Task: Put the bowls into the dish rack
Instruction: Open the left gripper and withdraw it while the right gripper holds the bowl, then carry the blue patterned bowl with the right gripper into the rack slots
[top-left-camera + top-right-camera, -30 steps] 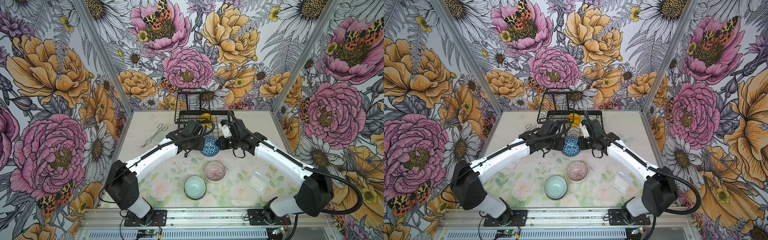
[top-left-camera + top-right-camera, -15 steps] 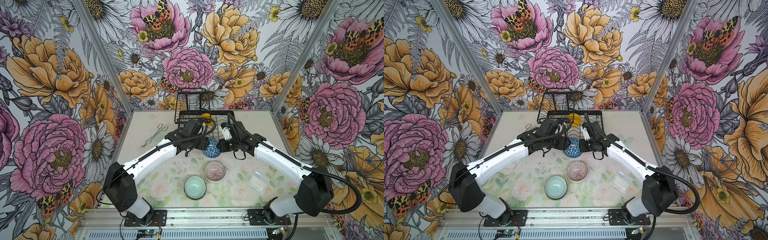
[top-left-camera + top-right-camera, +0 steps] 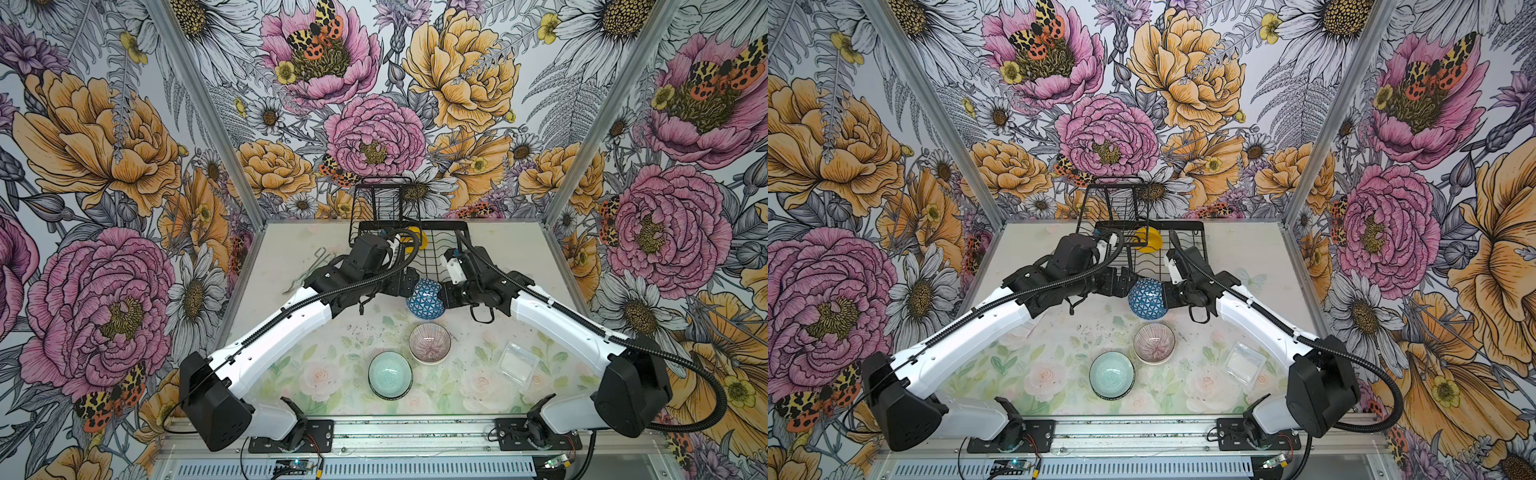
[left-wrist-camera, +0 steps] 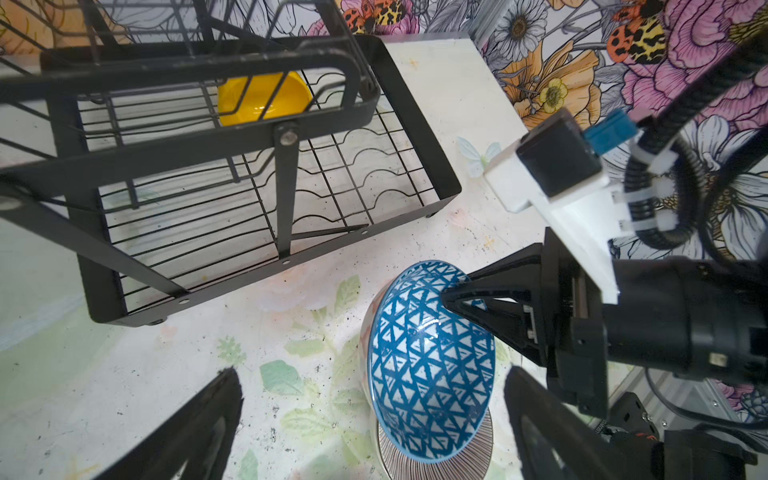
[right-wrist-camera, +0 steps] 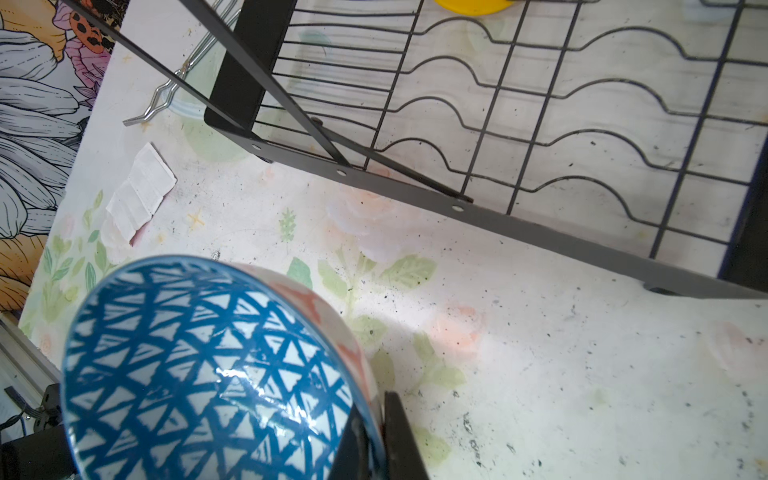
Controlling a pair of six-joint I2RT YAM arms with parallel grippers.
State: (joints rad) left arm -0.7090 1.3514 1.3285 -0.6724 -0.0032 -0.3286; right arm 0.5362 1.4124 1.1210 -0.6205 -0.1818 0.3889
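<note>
Flower-print tabletop. Nearest, pale teal bowl, pink-striped bowl just behind. Beyond, blue-patterned bowl tilted, rim pinched by right gripper; left gripper spread wide beside it. Farthest, dish rack holding yellow bowl.

Left gripper has opened, releasing the blue-patterned bowl

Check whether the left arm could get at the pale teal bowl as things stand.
Likely yes: the left tool is open and empty, and the pale teal bowl sits uncovered on the table nearer the arm's base, with only the pink-striped bowl close beside it.
</note>
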